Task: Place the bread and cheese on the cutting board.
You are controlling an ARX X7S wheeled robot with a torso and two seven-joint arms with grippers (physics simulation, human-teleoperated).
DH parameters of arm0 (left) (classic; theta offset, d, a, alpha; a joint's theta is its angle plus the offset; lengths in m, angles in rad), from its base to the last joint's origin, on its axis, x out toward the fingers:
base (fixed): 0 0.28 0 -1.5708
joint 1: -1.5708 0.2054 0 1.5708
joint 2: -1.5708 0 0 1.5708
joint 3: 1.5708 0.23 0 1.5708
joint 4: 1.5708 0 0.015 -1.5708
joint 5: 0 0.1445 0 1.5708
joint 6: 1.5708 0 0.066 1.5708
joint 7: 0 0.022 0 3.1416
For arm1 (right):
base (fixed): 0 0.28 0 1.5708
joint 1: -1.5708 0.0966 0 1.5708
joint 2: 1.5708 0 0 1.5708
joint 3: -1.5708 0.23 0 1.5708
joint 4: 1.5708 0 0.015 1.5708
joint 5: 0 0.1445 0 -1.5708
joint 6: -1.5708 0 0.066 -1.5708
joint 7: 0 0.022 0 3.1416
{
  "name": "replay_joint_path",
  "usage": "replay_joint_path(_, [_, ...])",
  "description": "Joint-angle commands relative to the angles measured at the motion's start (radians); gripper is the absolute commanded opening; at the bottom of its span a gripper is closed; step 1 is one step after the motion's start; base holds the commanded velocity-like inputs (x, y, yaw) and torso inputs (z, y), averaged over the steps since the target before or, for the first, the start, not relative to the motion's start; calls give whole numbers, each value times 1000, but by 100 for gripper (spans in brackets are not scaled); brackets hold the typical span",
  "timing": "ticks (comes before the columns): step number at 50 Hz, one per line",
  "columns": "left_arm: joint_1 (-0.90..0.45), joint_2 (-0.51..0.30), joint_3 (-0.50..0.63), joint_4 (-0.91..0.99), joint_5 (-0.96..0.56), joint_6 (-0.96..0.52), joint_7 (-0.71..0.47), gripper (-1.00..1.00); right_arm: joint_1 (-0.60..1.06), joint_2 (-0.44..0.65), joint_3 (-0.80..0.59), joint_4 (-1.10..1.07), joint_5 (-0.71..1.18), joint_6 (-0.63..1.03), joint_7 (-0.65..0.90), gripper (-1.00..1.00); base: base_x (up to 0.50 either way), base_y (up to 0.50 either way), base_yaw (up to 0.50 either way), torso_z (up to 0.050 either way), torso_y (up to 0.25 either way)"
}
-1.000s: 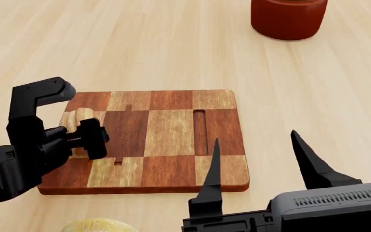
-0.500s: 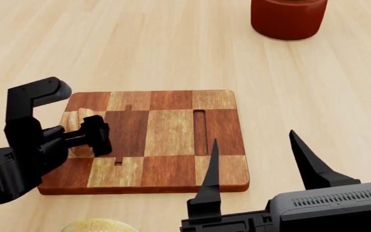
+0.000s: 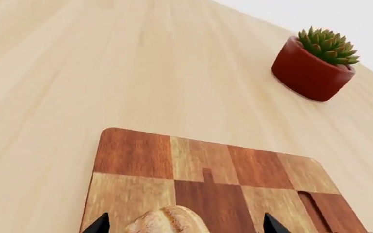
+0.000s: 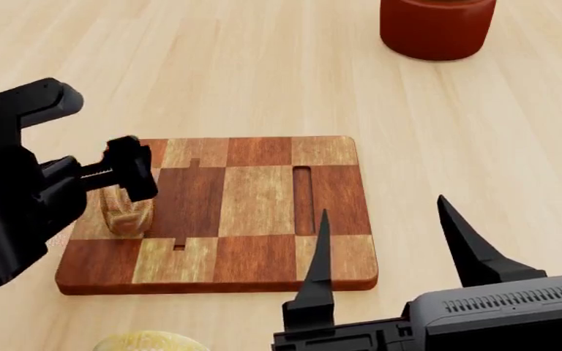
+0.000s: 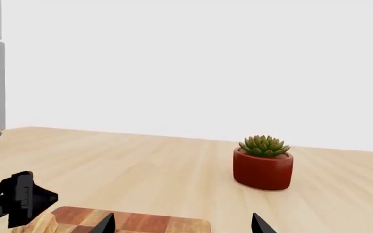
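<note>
bread on cutting board's left

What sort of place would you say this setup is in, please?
Probably a simulated kitchen counter: a checkered wooden cutting board holding a small golden-brown loaf lies on a pale wood-grain tabletop, with a dark red potted succulent beyond it.

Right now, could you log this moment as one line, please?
bread on board | left gripper open | cheese off board | right gripper open

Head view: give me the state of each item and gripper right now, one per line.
bread: resting on the cutting board's left side, released.
cheese: on the table, off the board.
cutting board: flat, holding only the bread.
left gripper: open, above the bread.
right gripper: open, empty.
plant pot: upright.
</note>
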Motion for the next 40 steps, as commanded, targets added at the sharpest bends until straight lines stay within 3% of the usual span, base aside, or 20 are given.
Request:
replay_joint_path(1, [74, -55, -102, 245, -74, 44, -93, 100, 4, 7, 7, -7, 22, 3, -2, 100, 0, 0, 0, 0, 0])
replay_joint_path(4, [132, -85, -163, 377, -116, 71, -150, 100, 29, 20, 7, -21, 43, 34, -7, 100, 0, 0, 1, 0, 0])
replay_joint_path(8, [244, -116, -244, 571, -121, 155, -203, 100, 160, 42, 29, -73, 109, 233, 51, 100, 0, 0, 0, 0, 0])
replay_joint_path(13, [384, -139, -286, 726, -84, 241, -189, 100, 357, 34, 140, -101, 320, 476, 72, 100, 0, 0, 1, 0, 0])
replay_joint_path(14, [443, -144, -303, 780, -21, 287, -205, 100, 448, 25, 178, -90, 416, 585, 81, 100, 0, 0, 0, 0, 0])
replay_joint_path(20, [567, -177, -368, 905, -42, 342, -189, 100, 691, -22, 239, 17, 644, 822, 123, 100, 0, 0, 0, 0, 0])
replay_joint_path(25, [660, -196, -422, 990, -57, 393, -151, 100, 879, 52, 152, 197, 1007, 842, 328, 100, 0, 0, 0, 0, 0])
replay_joint_path(28, [692, -201, -440, 1011, -51, 413, -136, 100, 989, 83, 87, 323, 1149, 834, 373, 100, 0, 0, 0, 0, 0])
replay_joint_path(40, [729, -226, -498, 1096, -94, 451, -124, 100, 1223, 153, -133, 583, 1223, 833, 184, 100, 0, 0, 0, 0, 0])
